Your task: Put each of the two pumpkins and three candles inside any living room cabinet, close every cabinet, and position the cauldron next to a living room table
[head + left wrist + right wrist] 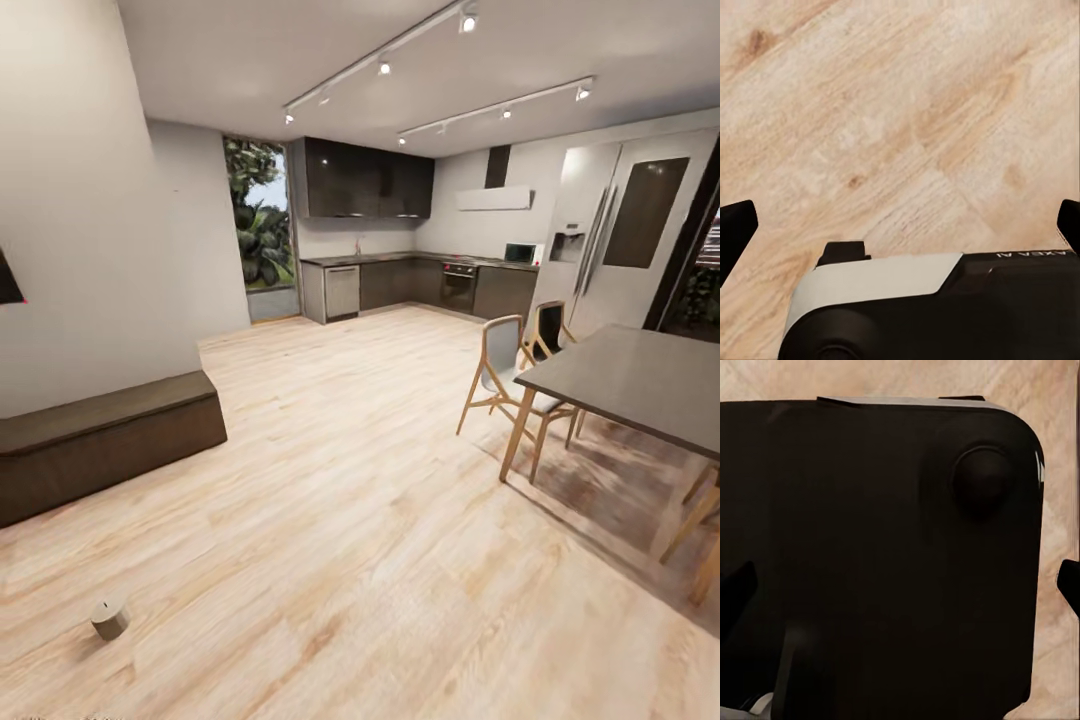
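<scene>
A wide room with a pale wood plank floor [340, 520] is presented in the head view. A long, low dark brown cabinet [105, 440] is set against the left wall, at mid distance; its fronts are seen closed. One candle [110, 617], a short pale cylinder, is located on the floor at the near left, well apart from the cabinet and nearer than it. The candle is upright.

A tall dark dining table [640, 385] is positioned at the right, with two wooden-legged chairs [505, 375] placed at its far left end. A kitchen with dark cupboards [370, 180] is located at the far end of the room, with a large pale refrigerator [625, 240] at the far right. A glazed opening with green foliage [258, 225] is seen at the far left of the kitchen. Track lights [385, 65] are mounted on the ceiling.

In the left wrist view, the left hand [904, 225] is held over bare floor; its two dark fingertips [735, 232] are seen at opposite edges of the picture, set wide apart, with nothing between them. In the right wrist view, the tips of the right hand [904, 585] are likewise set wide apart, in front of a black robot body panel [877, 555]; nothing is gripped.
</scene>
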Tool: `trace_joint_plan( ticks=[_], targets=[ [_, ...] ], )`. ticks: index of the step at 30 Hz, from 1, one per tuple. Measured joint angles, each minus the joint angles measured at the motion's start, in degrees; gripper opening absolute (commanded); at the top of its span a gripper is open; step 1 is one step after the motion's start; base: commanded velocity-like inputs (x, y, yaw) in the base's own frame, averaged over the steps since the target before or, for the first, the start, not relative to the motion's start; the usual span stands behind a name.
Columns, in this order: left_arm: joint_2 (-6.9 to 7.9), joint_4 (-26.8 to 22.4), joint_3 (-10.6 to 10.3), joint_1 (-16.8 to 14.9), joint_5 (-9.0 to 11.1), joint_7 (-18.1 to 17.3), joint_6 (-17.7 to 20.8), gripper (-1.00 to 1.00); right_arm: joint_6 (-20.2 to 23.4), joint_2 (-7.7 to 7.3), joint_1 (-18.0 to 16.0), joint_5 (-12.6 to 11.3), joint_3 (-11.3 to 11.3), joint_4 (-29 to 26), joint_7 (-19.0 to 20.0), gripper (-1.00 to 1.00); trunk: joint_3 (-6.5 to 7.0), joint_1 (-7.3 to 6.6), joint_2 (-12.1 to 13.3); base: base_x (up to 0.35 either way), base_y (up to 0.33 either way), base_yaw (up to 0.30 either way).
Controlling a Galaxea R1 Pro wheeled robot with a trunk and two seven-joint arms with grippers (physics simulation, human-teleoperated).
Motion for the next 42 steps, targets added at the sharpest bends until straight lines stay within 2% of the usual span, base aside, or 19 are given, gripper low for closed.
trace_joint_plan(
  ticks=[42],
  targets=[
    [0.07, 0.0, 0.0, 0.0, -0.1, 0.0, 0.0, 1.00, 0.0, -0.01, 0.0, 0.0, 0.1, 0.0, 0.0, 1.00, -1.73, 0.00, 0.0, 0.289, -0.114, 0.257]
  ],
)
